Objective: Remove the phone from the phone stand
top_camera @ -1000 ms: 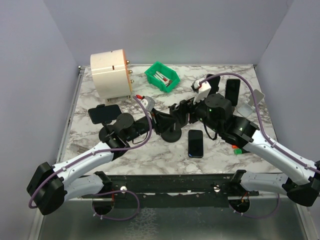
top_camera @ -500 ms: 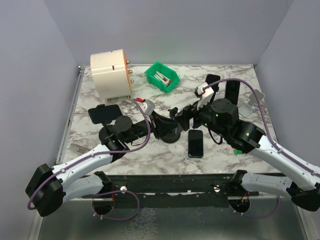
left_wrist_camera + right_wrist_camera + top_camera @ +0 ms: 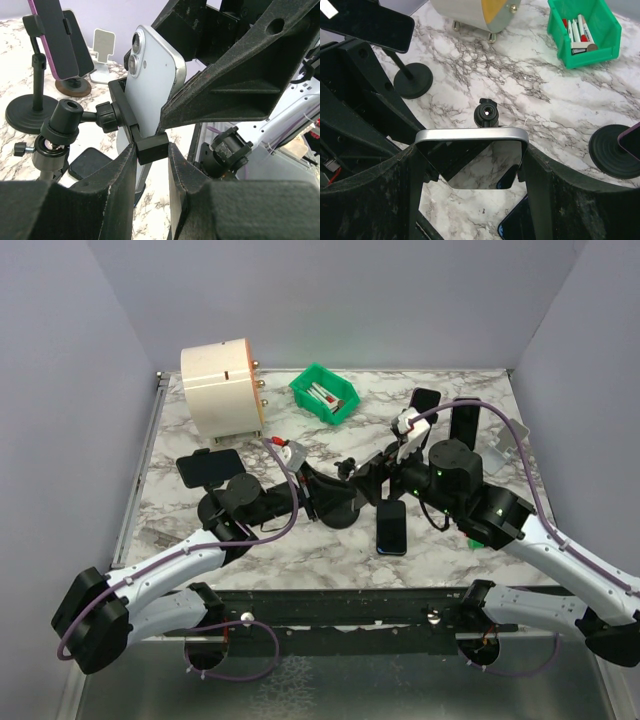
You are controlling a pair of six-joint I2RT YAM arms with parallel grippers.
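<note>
The phone [image 3: 150, 85], white-backed with a silver edge [image 3: 472, 135], stands upright in the black clamp of the phone stand [image 3: 122, 107]. The stand's round base [image 3: 342, 510] rests mid-table. My left gripper [image 3: 151, 150] is shut on the clamp's lower block, a finger pressed to each side. From the opposite side, my right gripper [image 3: 473, 160] is shut on the phone, its fingers [image 3: 410, 170] against the two long edges. In the top view the left gripper [image 3: 312, 490] and right gripper [image 3: 355, 475] meet over the stand, hiding the phone.
A dark phone [image 3: 391, 527] lies flat just right of the stand base. Another stand holds a phone [image 3: 208, 467] at the left. More stands and phones [image 3: 463, 422] are at the back right. A white drum [image 3: 222, 390] and a green bin [image 3: 324, 392] sit at the back.
The right arm's wrist has shifted a little nearer and to the right, with its gripper staying around the phone. The left arm has barely moved and the stand base stays put.
</note>
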